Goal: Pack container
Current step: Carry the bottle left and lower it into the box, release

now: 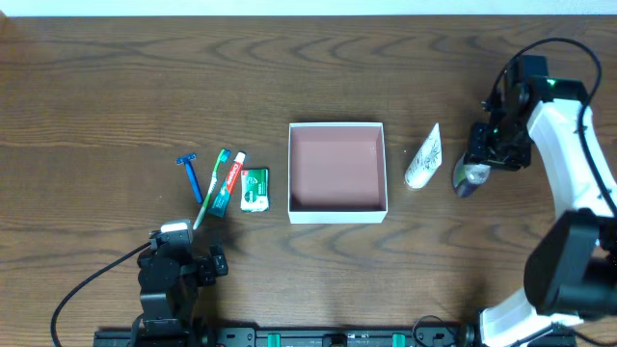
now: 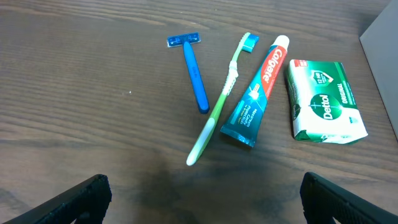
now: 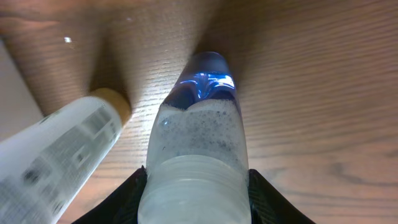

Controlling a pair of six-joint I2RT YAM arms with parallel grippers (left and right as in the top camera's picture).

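The container (image 1: 336,214), a shallow square box with white walls and a pinkish-brown inside, sits mid-table and holds nothing. Left of it lie a blue razor (image 2: 193,67), a green toothbrush (image 2: 217,106), a toothpaste tube (image 2: 258,93) and a green soap box (image 2: 324,101). My left gripper (image 2: 202,199) is open near the front edge, short of these. My right gripper (image 1: 479,166) is shut on a clear bottle (image 3: 196,146) with blue liquid, right of the container. A white tube (image 1: 423,157) lies between bottle and container; it also shows in the right wrist view (image 3: 53,152).
The wooden table (image 1: 116,87) runs to a pale strip along the far edge. The left arm's cable (image 1: 87,284) trails over the front left. The right arm's white body (image 1: 578,193) stands along the right side.
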